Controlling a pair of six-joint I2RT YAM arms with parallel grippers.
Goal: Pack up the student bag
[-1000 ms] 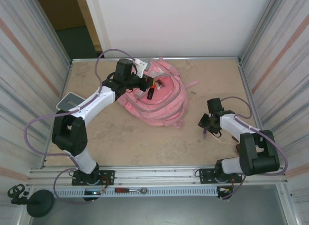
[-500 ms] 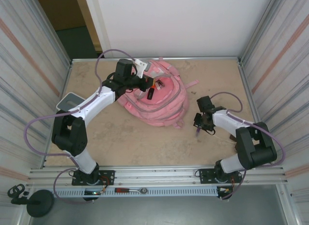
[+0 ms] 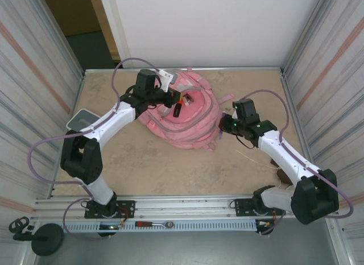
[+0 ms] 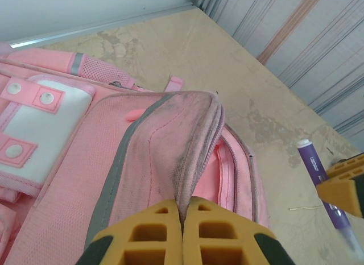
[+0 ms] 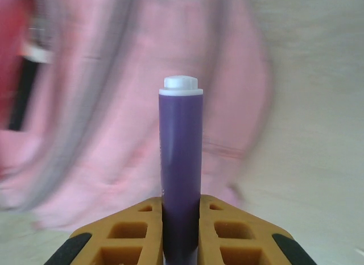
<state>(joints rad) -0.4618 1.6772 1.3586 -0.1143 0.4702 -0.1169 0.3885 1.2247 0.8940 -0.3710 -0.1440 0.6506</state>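
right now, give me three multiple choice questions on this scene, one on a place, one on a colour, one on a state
1. Where is the purple marker?
A. lying flat on the table
B. held in the right gripper
C. inside the student bag

2. What colour is the marker's end cap?
A. white
B. black
C. yellow

3. How does the left gripper stand?
A. wide open above the bag
B. shut on nothing
C. shut on the bag's fabric edge

Answers:
1 B: the right wrist view shows the marker standing up between the two orange fingers.
2 A: the end above the purple barrel is white.
3 C: the left wrist view shows both fingers pressed together on the pink flap.
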